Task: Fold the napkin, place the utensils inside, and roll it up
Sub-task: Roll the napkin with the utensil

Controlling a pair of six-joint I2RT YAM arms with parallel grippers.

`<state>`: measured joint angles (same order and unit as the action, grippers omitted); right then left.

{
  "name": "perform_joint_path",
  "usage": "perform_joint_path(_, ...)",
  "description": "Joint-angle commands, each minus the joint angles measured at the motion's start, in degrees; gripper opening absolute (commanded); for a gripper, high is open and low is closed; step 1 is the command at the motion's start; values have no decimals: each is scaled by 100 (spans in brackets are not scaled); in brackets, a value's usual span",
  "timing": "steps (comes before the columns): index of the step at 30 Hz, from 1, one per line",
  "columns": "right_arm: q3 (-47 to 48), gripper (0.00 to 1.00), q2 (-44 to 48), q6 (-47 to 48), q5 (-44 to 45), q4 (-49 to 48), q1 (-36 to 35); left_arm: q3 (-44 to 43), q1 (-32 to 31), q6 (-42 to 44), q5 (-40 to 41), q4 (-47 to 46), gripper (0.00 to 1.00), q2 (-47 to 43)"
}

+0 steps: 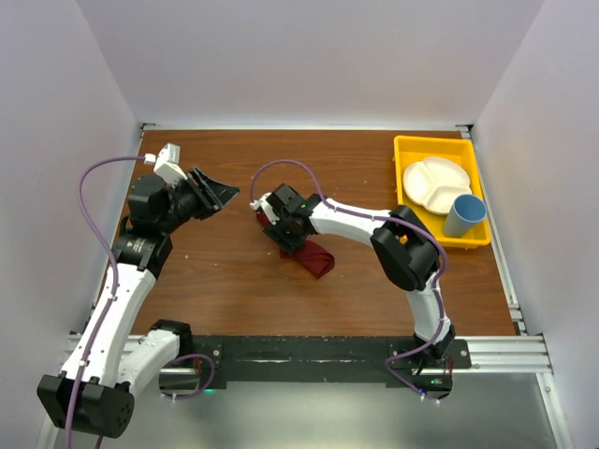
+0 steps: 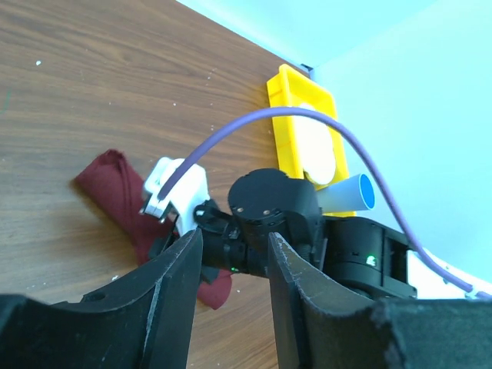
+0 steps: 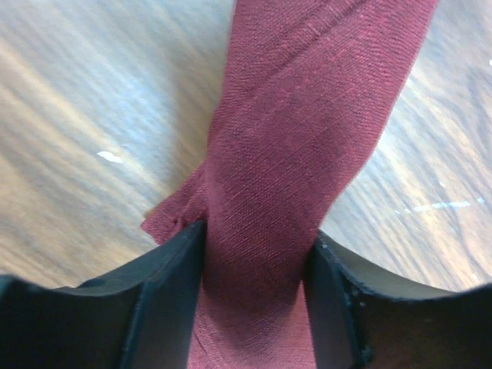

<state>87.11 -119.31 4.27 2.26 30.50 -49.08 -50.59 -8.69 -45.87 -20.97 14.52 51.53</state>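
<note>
The maroon napkin (image 1: 320, 260) lies in a narrow roll on the wooden table, near the middle. My right gripper (image 1: 284, 234) is over its middle. In the right wrist view the jaws of that gripper (image 3: 257, 240) are closing on both sides of the napkin roll (image 3: 307, 115). The utensils do not show in any view. My left gripper (image 1: 221, 195) is raised at the left of the table, apart from the napkin, open and empty. In the left wrist view the left gripper (image 2: 234, 247) faces the right arm and the napkin (image 2: 111, 188).
A yellow tray (image 1: 409, 148) stands at the back right, holding a white divided plate (image 1: 432, 182) and a blue cup (image 1: 464, 215). White walls close in the table on the left, right and back. The right arm's purple cable (image 2: 307, 119) arcs above it.
</note>
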Motion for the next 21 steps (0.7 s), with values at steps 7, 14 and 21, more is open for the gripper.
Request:
perform_joint_path(7,-221,46,171,566,-1772,-343,-629,-294,34,-124,-118,68,45,-169)
perform_joint_path(14,-45,46,39,267,-2283,-457,-1270,-276,34,-186,-153,77,45,-240)
perform_joint_path(21,-159,47,-14,12,-1906,-660,-1771,-241,34,-177,-118,103,45,-284)
